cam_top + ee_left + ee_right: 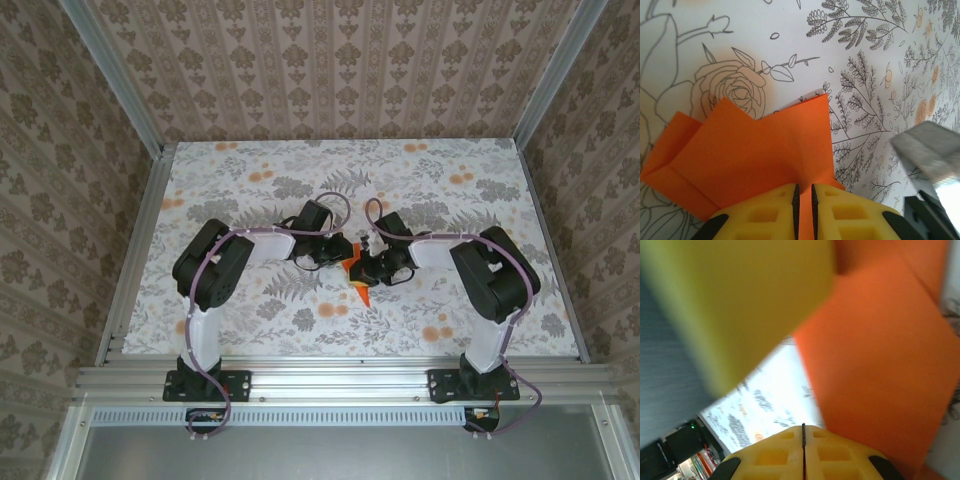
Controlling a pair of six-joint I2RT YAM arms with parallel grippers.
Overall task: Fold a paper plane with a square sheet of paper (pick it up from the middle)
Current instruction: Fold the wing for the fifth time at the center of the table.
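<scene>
**Where It Meets the Right Claw (368, 268), the Left Claw (803, 192) Pinches the Orange Sheet of Paper (755, 150)**

As the left arm (215, 265) and the right arm (495, 275) bend inward, the view from above shows both claws close together near the middle of the surface (450, 300). The orange sheet of paper lies between them, with one pointed corner sticking out toward the near edge.

From the left wrist, the two yellow fingers (785, 200) stand almost together. A strip of orange fills the narrow gap between them, so the left claw is clamped on the paper's near edge. Beyond the fingertips the sheet spreads in overlapping folded layers, with a crease on its left part. It partly covers a drawn rose (735, 85) in the print.

From the right wrist, the right claw has its fingers pressed together, with only a thin dark seam between them. The orange paper rises just beyond and to the right of those fingertips. Whether any edge of it is caught in the seam cannot be told. A large blurred yellow shape (740, 305) covers the upper left of that view.

The surface bears a white print of grey leaves and flowers with small pale orange blotches. Walls (330, 60) papered in beige stripes with brown medallions close it in on three sides. An aluminium frame (330, 378) runs along the near edge.
</scene>
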